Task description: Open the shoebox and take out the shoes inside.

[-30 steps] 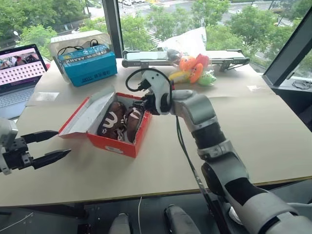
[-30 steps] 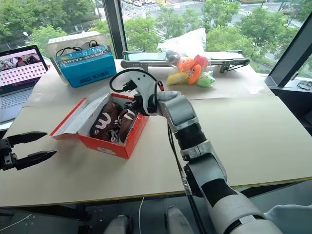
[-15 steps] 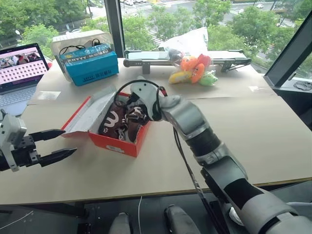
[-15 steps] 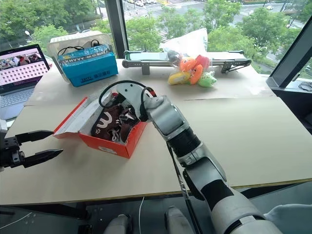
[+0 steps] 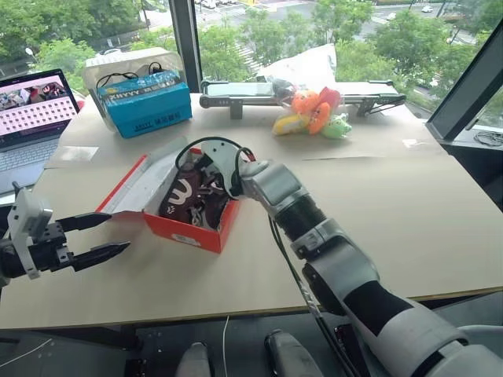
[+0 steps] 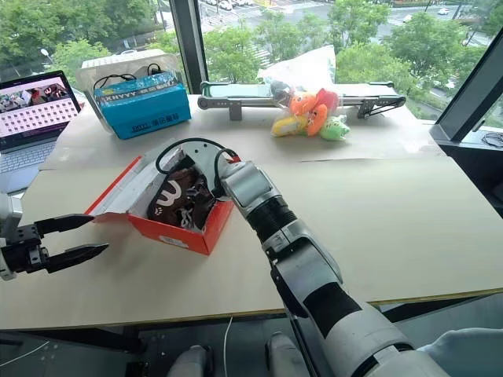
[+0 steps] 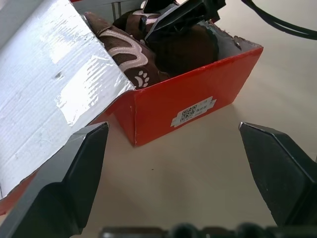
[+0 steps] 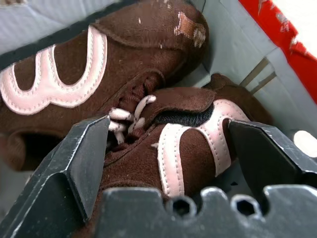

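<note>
The red shoebox (image 5: 193, 231) stands open on the table, its lid (image 5: 143, 182) folded back to the left with the grey-white inside up. Two dark brown shoes (image 5: 182, 201) with pale pink markings lie side by side in it. My right gripper (image 5: 206, 187) reaches down into the box, open. In the right wrist view its fingers (image 8: 84, 153) stand on either side of the nearer shoe (image 8: 190, 144), apart from it. My left gripper (image 5: 116, 233) hangs open to the left of the box, with nothing between its fingers, facing the labelled front wall (image 7: 193, 111).
At the back of the table stand a blue box (image 5: 146, 104) with a clear tub behind it, a laptop (image 5: 31, 110) at far left, orange and green plush toys (image 5: 314, 111) and a long grey device (image 5: 236, 90). A white slip (image 5: 76, 155) lies near the lid.
My right gripper has dropped from above the box's right wall down among the shoes, and its fingers have spread wide. The left gripper has moved slightly right, toward the box.
</note>
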Controlling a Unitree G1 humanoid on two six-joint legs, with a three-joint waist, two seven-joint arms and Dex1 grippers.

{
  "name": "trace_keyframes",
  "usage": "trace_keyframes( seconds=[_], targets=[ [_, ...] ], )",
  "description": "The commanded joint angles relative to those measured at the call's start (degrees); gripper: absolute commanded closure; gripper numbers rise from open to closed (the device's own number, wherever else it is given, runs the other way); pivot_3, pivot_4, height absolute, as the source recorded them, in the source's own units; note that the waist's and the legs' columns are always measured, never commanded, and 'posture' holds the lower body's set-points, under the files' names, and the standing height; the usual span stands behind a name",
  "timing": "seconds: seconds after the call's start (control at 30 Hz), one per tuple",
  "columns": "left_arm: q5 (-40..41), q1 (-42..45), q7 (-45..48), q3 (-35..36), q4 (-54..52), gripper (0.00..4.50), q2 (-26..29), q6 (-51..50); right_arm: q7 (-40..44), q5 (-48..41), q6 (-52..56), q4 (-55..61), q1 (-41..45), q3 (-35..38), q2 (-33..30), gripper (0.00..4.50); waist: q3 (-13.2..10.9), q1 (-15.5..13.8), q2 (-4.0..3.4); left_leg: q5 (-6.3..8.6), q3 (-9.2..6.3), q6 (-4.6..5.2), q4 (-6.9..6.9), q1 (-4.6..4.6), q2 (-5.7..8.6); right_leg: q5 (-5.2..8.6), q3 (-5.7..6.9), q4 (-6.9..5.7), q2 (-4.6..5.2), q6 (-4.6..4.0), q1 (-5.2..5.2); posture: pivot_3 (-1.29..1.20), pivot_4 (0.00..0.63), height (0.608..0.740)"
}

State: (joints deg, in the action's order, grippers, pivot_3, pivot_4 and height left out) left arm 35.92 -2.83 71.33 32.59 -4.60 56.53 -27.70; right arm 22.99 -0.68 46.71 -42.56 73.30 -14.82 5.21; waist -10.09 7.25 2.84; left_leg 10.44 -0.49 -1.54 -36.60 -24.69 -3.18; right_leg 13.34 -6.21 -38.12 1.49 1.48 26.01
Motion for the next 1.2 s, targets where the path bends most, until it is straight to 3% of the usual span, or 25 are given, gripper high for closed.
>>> trace_keyframes(
  seconds=[0.03,0.3,0.57,0.6,0.87,1.0,1.07,1.2],
  targets=[
    [0.3,-0.4,-0.2,0.8,-1.4,0.0,-0.1,0.9,-0.3,2.6,-3.1,-4.4,-0.8,-1.2,-0.6,0.07,0.0,0.0,0.01,0.0,0.0,0.0,0.0,0.01,0.01,0.0,0.0,0.01,0.0,0.01,-0.02,0.0,0.15,0.736],
    [0.4,-0.4,-0.3,0.7,-1.5,0.0,-0.3,1.0,1.6,5.0,-7.6,-10.3,-1.4,-4.1,0.2,0.07,0.0,-0.1,-0.04,-0.01,-0.05,-0.02,0.0,0.92,0.0,0.28,0.05,0.1,0.01,0.39,-1.01,0.0,0.15,0.736],
    [0.5,0.2,-0.2,0.3,-1.2,0.0,-0.1,1.1,3.4,7.0,-9.6,-13.0,-2.5,-4.2,-0.8,0.07,0.0,-0.1,0.0,-0.01,-0.11,-0.02,0.0,0.98,-0.01,0.29,0.09,0.12,0.01,0.37,-1.1,0.0,0.15,0.736],
    [0.5,0.2,-0.2,0.3,-1.1,0.0,-0.1,1.1,3.5,7.1,-9.5,-13.1,-2.5,-4.1,-0.9,0.58,0.0,-0.1,0.0,-0.01,-0.11,-0.02,0.0,1.0,-0.01,0.29,0.09,0.12,0.02,0.37,-1.12,0.0,0.15,0.736],
    [0.5,0.4,-0.3,-0.1,-1.3,0.0,-0.4,1.1,5.4,8.8,-9.0,-12.2,-4.1,-4.5,-3.3,3.11,0.0,-0.3,0.0,0.0,-0.17,-0.03,0.0,1.18,0.0,0.34,0.14,0.17,0.05,0.33,-1.33,0.0,0.15,0.736],
    [0.5,0.6,-0.3,-0.2,-1.1,0.0,-0.3,1.2,6.1,9.2,-8.7,-11.3,-5.0,-4.6,-4.3,4.13,0.0,-0.4,0.0,0.0,-0.24,-0.04,0.02,1.57,0.01,0.59,0.2,0.29,0.08,-0.05,-1.76,0.0,0.15,0.736],
    [0.4,0.6,-0.3,-0.2,-1.0,0.0,-0.3,1.3,6.2,9.4,-8.3,-10.8,-5.2,-4.5,-4.2,4.48,0.1,-0.4,0.0,0.01,-0.25,-0.04,0.02,1.58,0.02,0.61,0.21,0.31,0.11,-0.08,-1.78,0.0,0.15,0.736],
    [0.3,1.0,-0.2,-0.6,-0.7,0.0,-0.3,1.4,6.1,9.6,-7.8,-10.0,-5.5,-3.9,-4.0,4.49,0.1,-0.4,0.01,0.01,-0.28,-0.04,0.05,1.56,0.02,0.61,0.3,0.38,0.15,-0.09,-1.78,0.0,0.15,0.736]
  ],
)
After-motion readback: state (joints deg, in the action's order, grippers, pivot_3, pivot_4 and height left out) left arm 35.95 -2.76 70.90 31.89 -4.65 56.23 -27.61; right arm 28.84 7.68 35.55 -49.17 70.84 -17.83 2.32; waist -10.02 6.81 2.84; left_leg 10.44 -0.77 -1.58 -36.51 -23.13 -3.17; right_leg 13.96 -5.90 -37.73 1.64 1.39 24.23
